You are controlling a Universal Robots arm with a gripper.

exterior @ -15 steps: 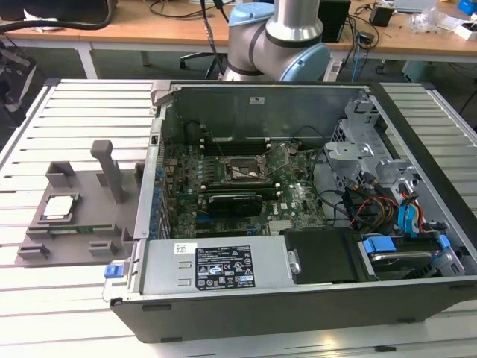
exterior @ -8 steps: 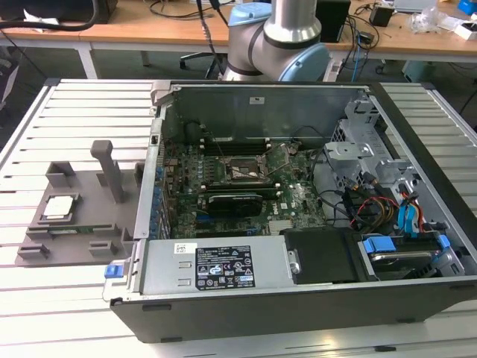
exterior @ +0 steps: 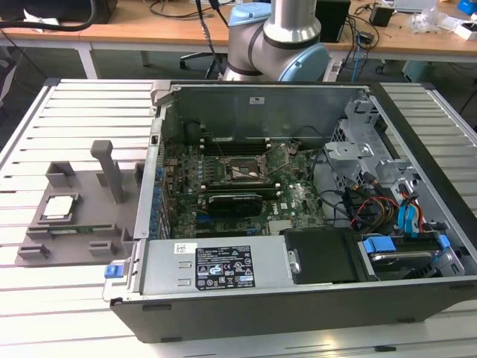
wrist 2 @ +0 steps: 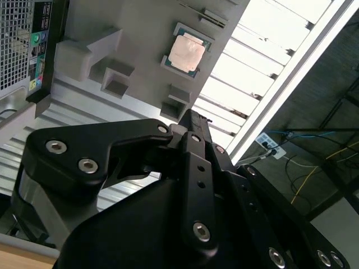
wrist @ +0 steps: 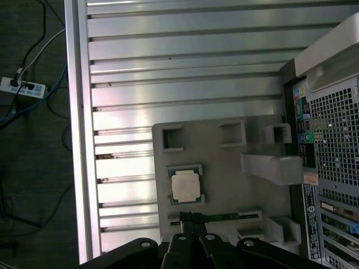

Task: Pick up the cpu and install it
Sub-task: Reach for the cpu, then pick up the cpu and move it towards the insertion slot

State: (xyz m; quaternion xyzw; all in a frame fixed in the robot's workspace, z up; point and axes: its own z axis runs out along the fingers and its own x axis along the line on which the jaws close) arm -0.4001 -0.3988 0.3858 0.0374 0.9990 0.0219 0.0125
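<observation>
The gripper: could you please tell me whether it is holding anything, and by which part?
Nothing is held: the small square silvery cpu lies on the grey plastic tray, apart from the black gripper.

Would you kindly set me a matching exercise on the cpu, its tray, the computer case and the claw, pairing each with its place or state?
1. cpu
2. tray
3. computer case
4. claw

A. side panel off, insides showing
B. apart from the cpu, holding nothing
C. lying in a tray recess
D. grey, beside the computer case on the exterior view's left

Pairs: 1-C, 2-D, 3-A, 4-B
</observation>
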